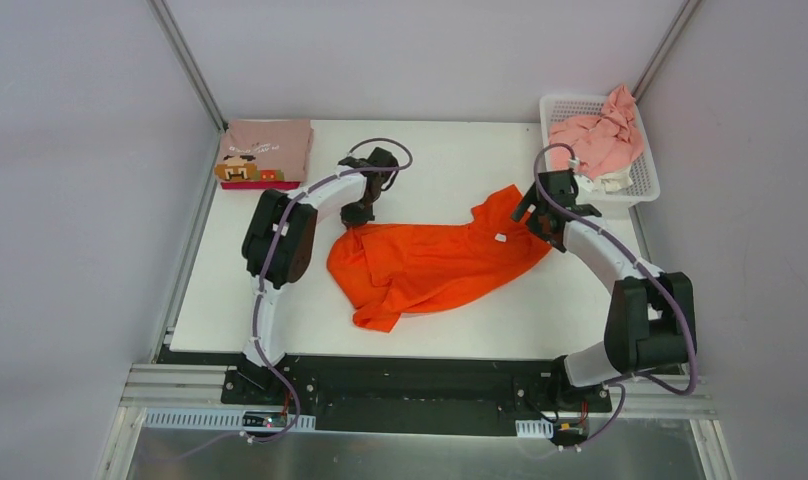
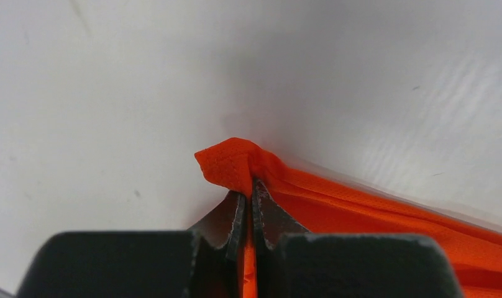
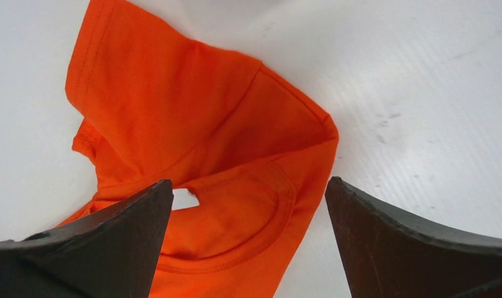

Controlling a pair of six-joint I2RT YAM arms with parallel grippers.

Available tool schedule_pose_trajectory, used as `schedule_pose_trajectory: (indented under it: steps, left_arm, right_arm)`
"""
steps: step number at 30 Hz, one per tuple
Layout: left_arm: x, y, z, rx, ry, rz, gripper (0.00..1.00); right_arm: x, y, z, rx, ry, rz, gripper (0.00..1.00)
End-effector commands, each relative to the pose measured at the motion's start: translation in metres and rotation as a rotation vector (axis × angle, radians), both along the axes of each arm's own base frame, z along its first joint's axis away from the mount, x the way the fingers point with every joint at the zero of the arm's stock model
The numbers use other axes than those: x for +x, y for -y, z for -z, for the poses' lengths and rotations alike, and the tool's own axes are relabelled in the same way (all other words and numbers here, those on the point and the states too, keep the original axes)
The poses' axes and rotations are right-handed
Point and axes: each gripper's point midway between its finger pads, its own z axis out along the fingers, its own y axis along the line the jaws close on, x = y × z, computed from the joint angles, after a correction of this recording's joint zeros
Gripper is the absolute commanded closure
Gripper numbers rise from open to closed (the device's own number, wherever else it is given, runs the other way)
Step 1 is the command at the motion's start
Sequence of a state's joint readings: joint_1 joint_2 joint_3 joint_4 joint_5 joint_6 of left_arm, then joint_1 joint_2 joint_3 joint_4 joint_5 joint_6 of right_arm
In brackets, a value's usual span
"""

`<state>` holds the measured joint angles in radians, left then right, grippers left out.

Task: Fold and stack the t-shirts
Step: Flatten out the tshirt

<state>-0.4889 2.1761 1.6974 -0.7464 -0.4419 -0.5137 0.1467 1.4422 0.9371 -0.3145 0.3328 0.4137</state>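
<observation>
I have the left claw point(image 2: 250, 186) pinched shut on a corner of the plain bright orange cloth t-shirt point(image 1: 430, 265), at the garment's ten o'clock end in the overhead view. My wrist view shows a small peak of fabric squeezed up between the closed tips. I judge this grip is meant to anchor that corner so the shirt can be drawn out flat.

The right claw point(image 3: 248, 182) hangs with its jaws spread wide and nothing in them, over the collar and shoulder at the shirt's two o'clock end. I read that as lining up a second hold. Whether it touches the cloth I cannot tell.

The shirt lies mid-way across the white counter point(image 1: 280, 310), stretched crosswise but rumpled. One sleeve points toward twelve o'clock, a flap bunches toward seven o'clock, and a small white label shows at the neckline. It is not yet folded.

In the counter's eleven o'clock corner, a folded dusty-pink t-shirt with a pixel cartoon face point(image 1: 267, 150) rests on a folded magenta t-shirt point(image 1: 260, 184); that looks like the stack to join. At one o'clock, the white plastic lattice basket point(image 1: 648, 170) holds crumpled light pink t-shirts point(image 1: 605, 135).
</observation>
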Motion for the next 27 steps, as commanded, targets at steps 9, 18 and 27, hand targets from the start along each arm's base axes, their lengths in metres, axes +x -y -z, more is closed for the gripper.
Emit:
schedule_pose_trajectory:
  steps: [9, 18, 27]
  left_arm:
    - [-0.016, -0.035, -0.035, -0.016, 0.083, -0.087, 1.00]
    - [-0.015, -0.036, -0.034, -0.020, 0.093, -0.105, 1.00]
    - [-0.013, -0.034, -0.031, -0.028, 0.091, -0.110, 1.00]
  right_arm:
    - [0.102, -0.070, -0.020, -0.090, -0.003, -0.209, 0.03]
    - [0.135, -0.073, 0.015, -0.188, -0.150, -0.111, 0.08]
    - [0.140, -0.068, 0.049, -0.224, -0.216, -0.073, 0.27]
